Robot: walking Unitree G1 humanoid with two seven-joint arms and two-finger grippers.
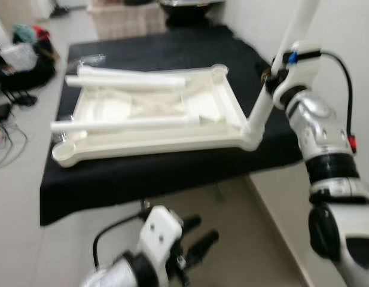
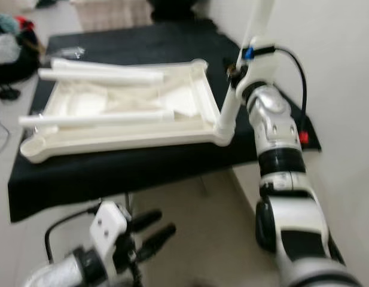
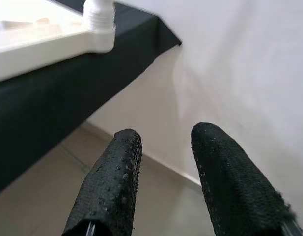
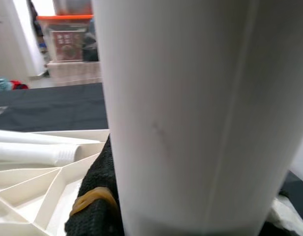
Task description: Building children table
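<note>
An upturned white tabletop (image 1: 142, 128) lies on a black cloth (image 1: 112, 179) spread over a low stand, and everything here is best placed against that tabletop. At its near right corner a white leg (image 1: 263, 104) stands tilted, its lower end seated in the corner socket (image 1: 251, 140), while the right gripper (image 1: 274, 75) is closed around the leg partway up; the right wrist view shows the leg pressed against a black finger (image 4: 95, 196). Three more legs (image 1: 127, 81) lie loose across the tabletop's ribbed underside, two along the far edge and one nearer the front. The left gripper (image 1: 196, 236) hangs in front of the tabletop, over the floor, its fingers (image 3: 112, 182) parted and holding nothing. The main risk, as I judge it, is the lean of the held leg: pushed or turned at that angle, it could bind or pop out of the socket. Nothing steadies the tabletop, so it could slide on the cloth or lift at that corner, sending the loose legs rolling off.
</note>
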